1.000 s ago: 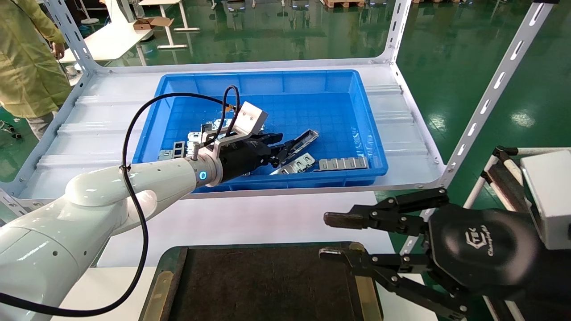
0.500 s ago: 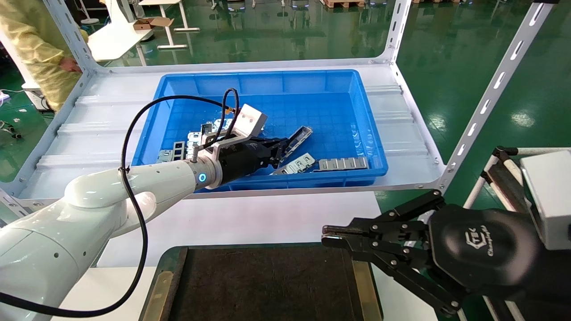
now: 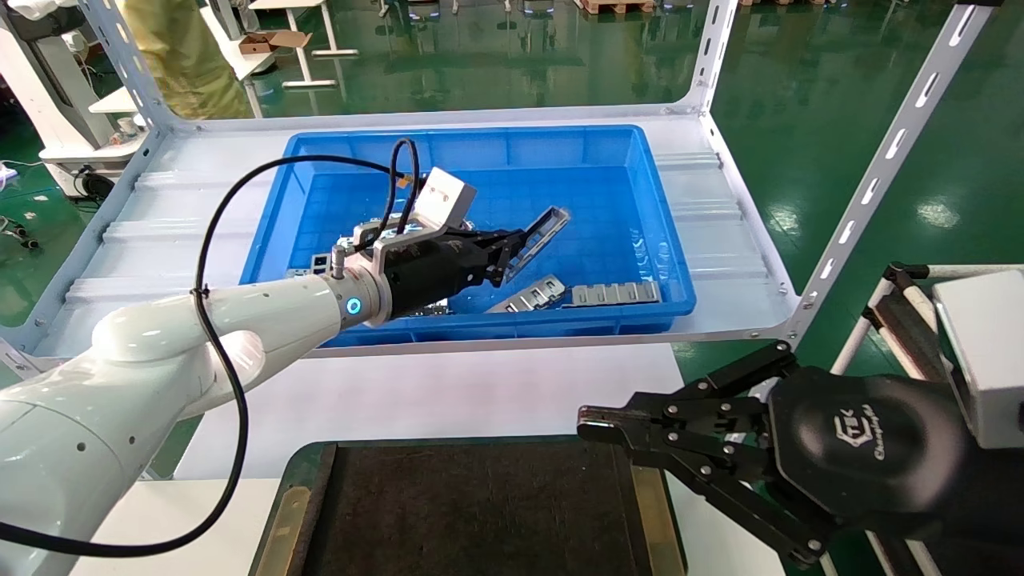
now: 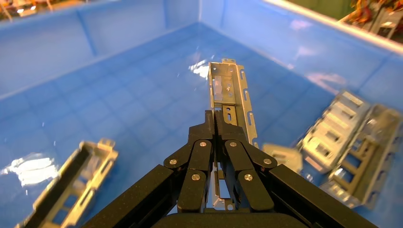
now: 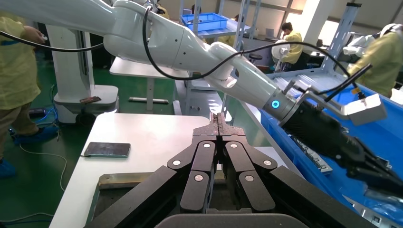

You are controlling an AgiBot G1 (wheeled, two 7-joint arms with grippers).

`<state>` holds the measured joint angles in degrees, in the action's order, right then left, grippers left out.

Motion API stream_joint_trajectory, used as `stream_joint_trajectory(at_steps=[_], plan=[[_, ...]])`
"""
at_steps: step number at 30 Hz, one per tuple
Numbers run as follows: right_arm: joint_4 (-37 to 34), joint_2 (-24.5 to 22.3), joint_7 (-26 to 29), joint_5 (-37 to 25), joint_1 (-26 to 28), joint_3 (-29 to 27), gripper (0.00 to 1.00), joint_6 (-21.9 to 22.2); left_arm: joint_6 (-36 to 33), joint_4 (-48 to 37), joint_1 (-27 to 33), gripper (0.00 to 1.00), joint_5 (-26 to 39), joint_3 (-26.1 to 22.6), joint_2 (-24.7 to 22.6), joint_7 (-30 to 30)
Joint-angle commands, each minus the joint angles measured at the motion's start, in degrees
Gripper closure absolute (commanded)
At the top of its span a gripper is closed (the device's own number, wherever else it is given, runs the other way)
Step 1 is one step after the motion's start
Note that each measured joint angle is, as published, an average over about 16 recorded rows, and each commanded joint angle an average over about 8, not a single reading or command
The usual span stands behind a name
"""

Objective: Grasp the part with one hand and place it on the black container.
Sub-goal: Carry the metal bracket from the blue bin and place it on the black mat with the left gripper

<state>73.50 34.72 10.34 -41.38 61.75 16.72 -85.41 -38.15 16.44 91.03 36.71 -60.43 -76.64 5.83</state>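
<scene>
My left gripper (image 3: 506,246) is shut on the part (image 3: 539,230), a short silver-grey metal channel with cutouts, and holds it tilted above the floor of the blue bin (image 3: 480,144). In the left wrist view the part (image 4: 228,90) sticks out past the closed fingertips (image 4: 209,121) of the gripper (image 4: 215,118). The black container (image 3: 472,512) lies at the near edge, its dark mat bare, with brass strips along its sides. My right gripper (image 3: 596,424) is shut and empty, parked over the container's right edge; the right wrist view shows it (image 5: 218,124) closed.
Other metal pieces lie in the bin: a flat holed plate (image 3: 612,293), a channel piece (image 3: 528,294) and a cluster behind my left wrist (image 3: 352,240). White shelf posts (image 3: 880,168) rise at the right. A phone (image 5: 107,149) lies on a white table.
My left gripper has lifted the part up off the bin floor and drawn back slightly. My right gripper closed a second ago and has stayed still since.
</scene>
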Motion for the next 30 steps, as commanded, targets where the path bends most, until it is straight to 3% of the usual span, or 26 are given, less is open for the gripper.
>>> stream_joint_trajectory(at_steps=[1, 20, 30], plan=[[0.00, 0.00, 0.00, 0.00, 0.00, 0.01, 1.00, 0.00, -1.05, -0.15, 0.33, 1.00, -0.60, 0.37, 0.16, 0.78], [0.00, -0.03, -0.04, 0.05, 0.02, 0.07, 1.00, 0.03, -25.38, -2.39, 4.01, 1.00, -4.21, 2.44, 5.51, 3.20], [0.00, -0.04, -0.05, 0.07, 0.02, 0.11, 1.00, 0.05, -35.60, 2.69, 1.17, 1.00, -4.62, 1.99, 10.07, 2.37]])
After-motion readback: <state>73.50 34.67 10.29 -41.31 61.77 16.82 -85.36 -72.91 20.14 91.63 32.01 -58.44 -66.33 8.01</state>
